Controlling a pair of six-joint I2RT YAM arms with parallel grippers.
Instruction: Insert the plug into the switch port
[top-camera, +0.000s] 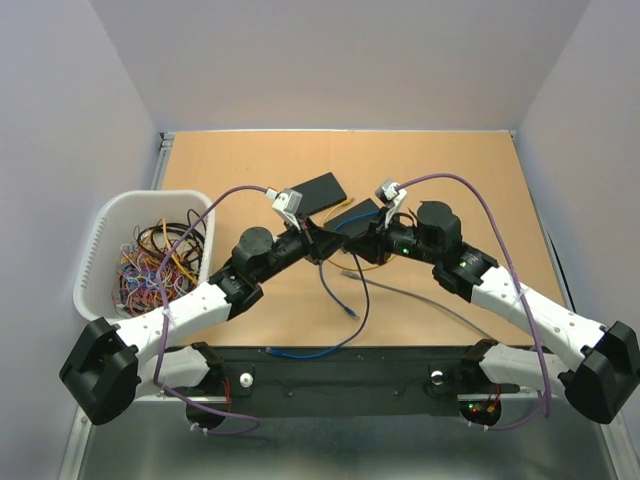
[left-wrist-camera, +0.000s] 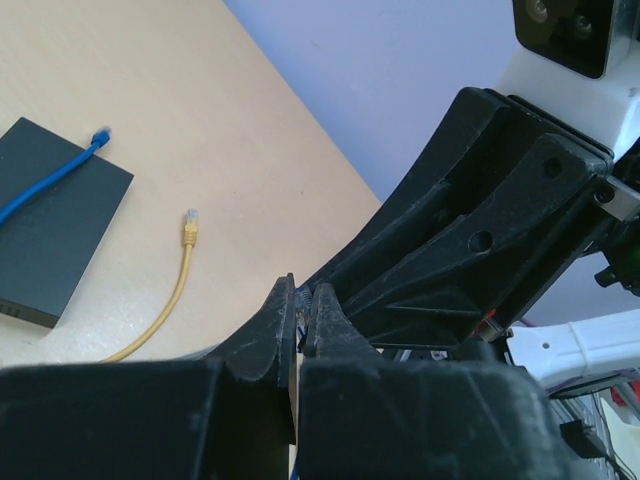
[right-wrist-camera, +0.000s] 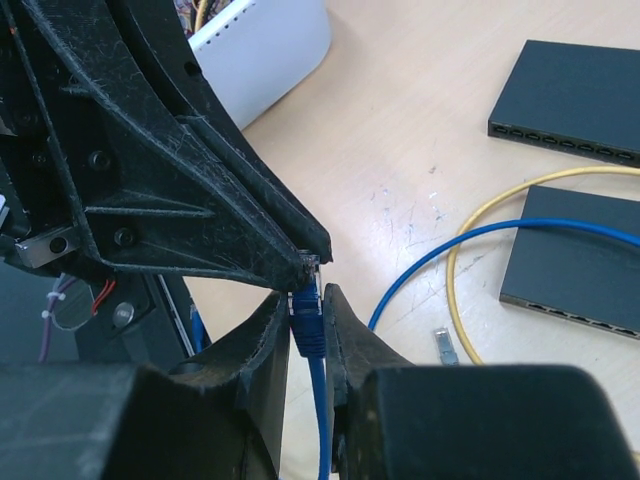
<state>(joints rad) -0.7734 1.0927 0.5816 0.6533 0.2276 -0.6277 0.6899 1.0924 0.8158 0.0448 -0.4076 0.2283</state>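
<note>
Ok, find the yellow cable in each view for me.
Top: yellow cable mid-picture, only two short bits showing, just above and just below the switch.
Left wrist: cable lower left, plug end up, right of the switch.
Right wrist: cable right of centre, a wide arc left of the switch.
Shared landmark: that black switch with a blue cable across it.

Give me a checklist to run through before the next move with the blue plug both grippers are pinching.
1. Right gripper shut on blue plug: ok.
2. Left gripper shut on the plug's tip: ok.
3. Left hold firm enough to take over: cannot tell.
4. Plug seated in a port: not ok, it sits between the grippers, away from any port.
5. Far switch port row in sight: ok.
6. Near switch free of cables: not ok, a blue cable lies across it.
</note>
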